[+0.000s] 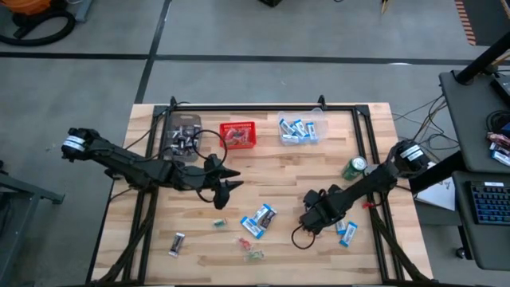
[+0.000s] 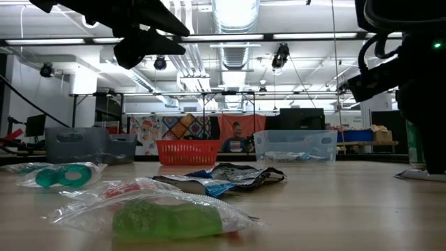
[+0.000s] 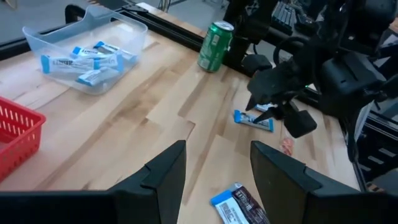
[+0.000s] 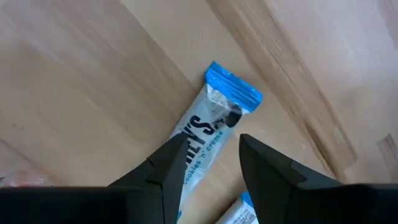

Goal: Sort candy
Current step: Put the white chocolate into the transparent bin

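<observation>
Candy lies scattered on the wooden table. Blue-and-white packets (image 1: 260, 219) sit in the middle, two more (image 1: 347, 232) lie near the right, a dark bar (image 1: 177, 243) lies near the front, and small twist pieces (image 1: 249, 249) lie beside it. My right gripper (image 4: 208, 165) is open, low over one blue-and-white packet (image 4: 219, 121) that lies flat on the wood. Its fingers stand on either side of the packet's lower half, and no touch shows. My left gripper (image 3: 217, 168) is open and hangs above the table's middle (image 1: 231, 179), holding nothing.
At the far edge stand a grey bin of small wrapped pieces, a red mesh basket (image 1: 237, 135) and a clear bin of blue packets (image 1: 301, 129). A green can (image 1: 354, 167) stands near my right arm. A black frame (image 1: 263, 108) runs round the table.
</observation>
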`<state>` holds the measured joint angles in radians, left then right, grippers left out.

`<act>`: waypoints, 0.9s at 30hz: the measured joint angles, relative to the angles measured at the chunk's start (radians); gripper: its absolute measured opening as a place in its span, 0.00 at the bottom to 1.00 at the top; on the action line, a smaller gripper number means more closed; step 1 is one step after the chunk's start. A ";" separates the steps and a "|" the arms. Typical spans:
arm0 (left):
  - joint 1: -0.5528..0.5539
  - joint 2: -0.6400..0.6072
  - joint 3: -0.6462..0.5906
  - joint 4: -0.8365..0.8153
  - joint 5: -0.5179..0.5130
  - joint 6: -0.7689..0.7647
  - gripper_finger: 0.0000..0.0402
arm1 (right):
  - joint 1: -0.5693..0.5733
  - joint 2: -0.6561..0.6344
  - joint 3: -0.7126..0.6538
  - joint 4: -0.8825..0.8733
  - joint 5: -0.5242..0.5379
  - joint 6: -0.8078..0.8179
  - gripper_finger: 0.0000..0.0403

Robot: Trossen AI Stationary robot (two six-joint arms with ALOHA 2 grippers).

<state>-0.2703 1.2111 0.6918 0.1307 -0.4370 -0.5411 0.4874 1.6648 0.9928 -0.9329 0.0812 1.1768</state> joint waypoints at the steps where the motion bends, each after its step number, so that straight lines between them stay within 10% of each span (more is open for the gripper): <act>1: -0.001 0.000 0.000 0.001 -0.001 0.000 0.40 | -0.003 0.011 0.002 0.002 0.002 -0.003 0.36; 27: -0.014 0.031 0.000 -0.004 -0.079 -0.001 0.40 | -0.052 -0.082 -0.014 0.236 0.467 -0.327 0.02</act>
<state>-0.2843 1.2417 0.6918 0.1263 -0.5159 -0.5419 0.4352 1.5824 0.9786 -0.6972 0.5482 0.8496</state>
